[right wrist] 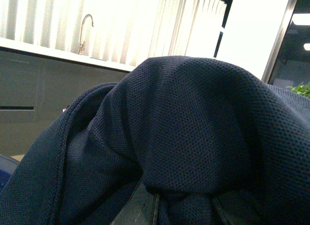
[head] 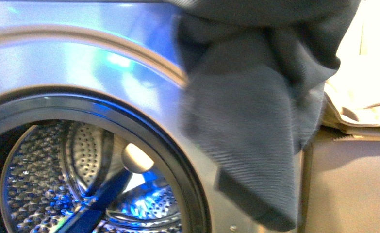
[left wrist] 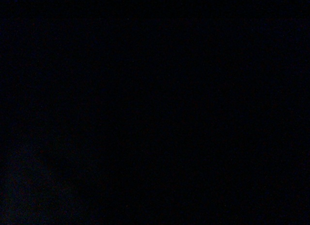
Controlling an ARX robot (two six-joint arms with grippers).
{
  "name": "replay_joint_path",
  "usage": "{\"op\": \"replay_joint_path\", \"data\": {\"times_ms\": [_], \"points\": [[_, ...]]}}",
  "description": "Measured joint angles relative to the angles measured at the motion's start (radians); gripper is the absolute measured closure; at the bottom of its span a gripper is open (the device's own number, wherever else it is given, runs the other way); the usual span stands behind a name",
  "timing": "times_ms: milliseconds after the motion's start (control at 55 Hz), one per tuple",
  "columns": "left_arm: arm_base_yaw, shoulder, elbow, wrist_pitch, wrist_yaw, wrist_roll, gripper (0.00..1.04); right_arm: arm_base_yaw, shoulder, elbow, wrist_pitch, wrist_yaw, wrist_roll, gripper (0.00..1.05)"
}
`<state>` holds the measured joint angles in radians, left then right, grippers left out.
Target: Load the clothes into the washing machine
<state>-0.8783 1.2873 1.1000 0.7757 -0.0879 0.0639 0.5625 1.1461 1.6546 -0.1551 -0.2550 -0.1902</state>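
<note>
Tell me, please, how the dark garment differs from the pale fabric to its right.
Colour: the dark garment is blue-grey, the pale fabric cream. Pose: the garment hangs in folds before the washing machine's front, right of the porthole; the pale fabric lies bunched on a brown surface. Texture: the garment shows a fine knit, the pale fabric looks smooth. Both are soft cloth, outside the drum.

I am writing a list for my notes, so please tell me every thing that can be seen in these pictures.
washing machine: one, silver-grey, left in front view
drum: one, perforated steel, inside the machine
garment: one, dark blue-grey, hanging before the machine's right side
fabric: one, cream-beige, far right
tap: one, silver, on a grey counter, right wrist view
plant: one, green, same view
right gripper: one, dark, mostly under the garment
left wrist view: dark
</note>
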Motion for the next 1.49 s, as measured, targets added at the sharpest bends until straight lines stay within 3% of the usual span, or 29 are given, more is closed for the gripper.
{"op": "replay_joint_path", "data": {"times_ms": [218, 418, 691, 818, 1018, 1491], "points": [[-0.041, -0.011, -0.001, 0.03, 0.105, -0.084, 0.07, 0.0, -0.001, 0.0, 0.0, -0.001, 0.0, 0.91], [-0.075, -0.011, 0.004, 0.014, 0.069, -0.09, 0.08, 0.0, -0.004, 0.0, 0.001, -0.001, 0.0, 0.91], [-0.104, -0.005, 0.005, 0.003, 0.03, -0.063, 0.52, 0.0, -0.004, 0.0, 0.001, -0.001, 0.0, 0.91], [-0.098, -0.018, -0.012, 0.011, 0.015, -0.064, 0.78, 0.0, -0.004, 0.0, 0.001, -0.001, 0.001, 0.91], [-0.069, -0.06, -0.053, 0.019, 0.011, -0.063, 0.98, 0.0, -0.004, 0.0, 0.001, -0.006, 0.001, 0.91], [0.141, -0.091, -0.174, 0.025, 0.006, -0.124, 0.98, 0.001, -0.003, 0.0, 0.001, -0.008, 0.001, 0.24]]}}
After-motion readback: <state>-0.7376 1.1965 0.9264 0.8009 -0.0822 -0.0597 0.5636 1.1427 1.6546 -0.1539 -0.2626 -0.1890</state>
